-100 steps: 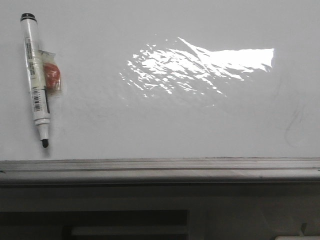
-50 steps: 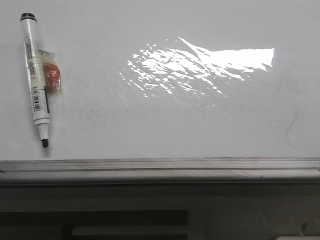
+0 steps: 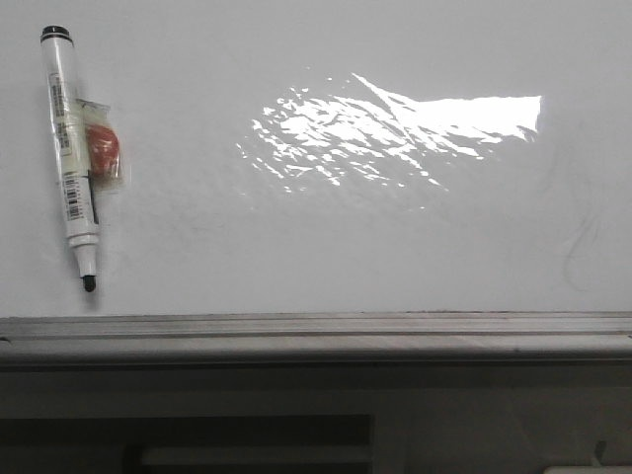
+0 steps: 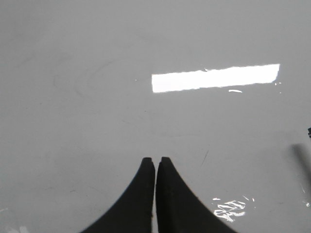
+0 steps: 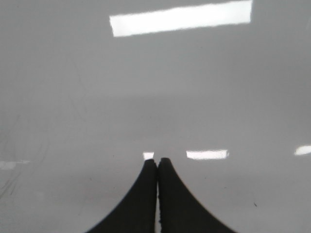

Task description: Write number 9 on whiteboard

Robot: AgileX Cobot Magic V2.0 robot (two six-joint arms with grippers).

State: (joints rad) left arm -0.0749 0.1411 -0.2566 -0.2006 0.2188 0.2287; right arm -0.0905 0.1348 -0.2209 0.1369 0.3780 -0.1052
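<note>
Neither pincer shows in the front view. That view looks over the whiteboard (image 3: 326, 247), a glossy white board with a bright glare patch (image 3: 395, 128) right of its centre and a grey metal rail (image 3: 316, 331) along its near edge. A whiteboard marker (image 3: 72, 148) lies at the far left of the board, uncapped, its dark tip (image 3: 89, 283) pointing toward the near edge and its black end cap toward the far edge. A small reddish piece under clear tape (image 3: 102, 146) is fixed to the right side of the marker's barrel. At the right side of the board there is only a faint grey curved smudge (image 3: 583, 247); no drawn 9 can be seen anywhere on the board, so the number is not yet written.

From the left wrist view, the left pincer (image 4: 155, 159) has its two dark fingers pressed together at the tips, holding nothing, over bare white board with a rectangular light reflection (image 4: 216, 77) on it.

From the right wrist view, the right pincer (image 5: 157, 160) is likewise closed tip to tip and empty, over plain board that carries a long reflection (image 5: 182, 18) and smaller bright patches.
</note>
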